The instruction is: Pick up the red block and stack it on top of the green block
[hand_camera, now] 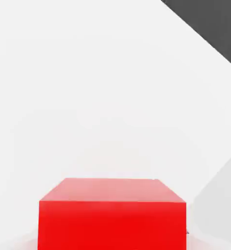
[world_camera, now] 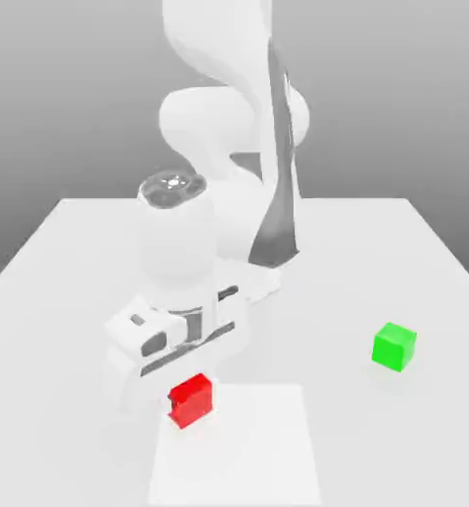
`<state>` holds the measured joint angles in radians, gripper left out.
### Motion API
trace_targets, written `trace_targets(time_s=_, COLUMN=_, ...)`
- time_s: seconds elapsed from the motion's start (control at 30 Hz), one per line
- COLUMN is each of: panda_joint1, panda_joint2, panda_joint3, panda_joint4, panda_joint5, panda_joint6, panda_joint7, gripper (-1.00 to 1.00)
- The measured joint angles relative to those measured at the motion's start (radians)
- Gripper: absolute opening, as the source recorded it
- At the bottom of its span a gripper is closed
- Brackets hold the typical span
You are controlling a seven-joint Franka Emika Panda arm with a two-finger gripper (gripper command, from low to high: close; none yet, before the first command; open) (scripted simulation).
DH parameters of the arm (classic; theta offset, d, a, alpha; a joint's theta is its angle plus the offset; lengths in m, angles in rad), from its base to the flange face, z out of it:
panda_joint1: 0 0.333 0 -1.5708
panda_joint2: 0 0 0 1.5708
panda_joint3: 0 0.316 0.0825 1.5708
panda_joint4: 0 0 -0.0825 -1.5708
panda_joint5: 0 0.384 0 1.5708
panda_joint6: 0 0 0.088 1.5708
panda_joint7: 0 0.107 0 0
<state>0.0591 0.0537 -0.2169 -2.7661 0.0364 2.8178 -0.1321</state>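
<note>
From my station I read this as the grasp step: the gripper is clamped on the red block, with the pale fingers against two opposite sides of it in the hand view. Taking it by those opposite faces makes sense to me, since it leaves the upper face free and should let the underside come down flat on the other block. The hand points down over the work, which I judge suits a straight lift and, later, a straight set-down.

The red block sits directly beneath the hand, between the fingertips, by the corner of the white square on the table. Its upper face looks roughly level, and one side face runs squarely across the hand view. I can't tell whether its underside is touching the surface or just above it.

The green block stands on the table well apart from the gripper, toward the exterior view's right and farther back than the red one. That open space around it should give me room to come in from above. My next move, I judge, is to raise the red block clear, carry it across and line it up before lowering.
</note>
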Motion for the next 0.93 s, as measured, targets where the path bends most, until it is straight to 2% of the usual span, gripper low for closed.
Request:
trace_targets(time_s=0.1, panda_joint1=0.076, panda_joint2=-0.064, panda_joint3=0.052, panda_joint4=-0.022, panda_joint5=-0.012, panda_joint6=-0.043, panda_joint7=-0.037, gripper=-1.0)
trace_targets(time_s=0.57, panda_joint1=0.603, panda_joint2=-0.274, panda_joint3=0.367, panda_joint4=-0.133, panda_joint5=0.052, panda_joint6=-0.141, panda_joint7=-0.407, gripper=-1.0)
trace_targets(time_s=0.73, panda_joint1=0.629, panda_joint2=-0.15, panda_joint3=0.401, panda_joint4=-0.136, panda_joint5=0.014, panda_joint6=-0.012, panda_joint7=-0.407, gripper=-1.0)
trace_targets(time_s=0.83, panda_joint1=0.636, panda_joint2=-0.041, panda_joint3=0.375, panda_joint4=-0.132, panda_joint5=-0.047, panda_joint6=0.091, panda_joint7=-0.366, gripper=-1.0)
trace_targets(time_s=0.87, panda_joint1=0.636, panda_joint2=-0.023, panda_joint3=0.372, panda_joint4=-0.132, panda_joint5=-0.061, panda_joint6=0.108, panda_joint7=-0.356, gripper=1.0)
trace_targets(time_s=0.93, panda_joint1=0.636, panda_joint2=-0.023, panda_joint3=0.372, panda_joint4=-0.132, panda_joint5=-0.061, panda_joint6=0.108, panda_joint7=-0.356, gripper=1.0)
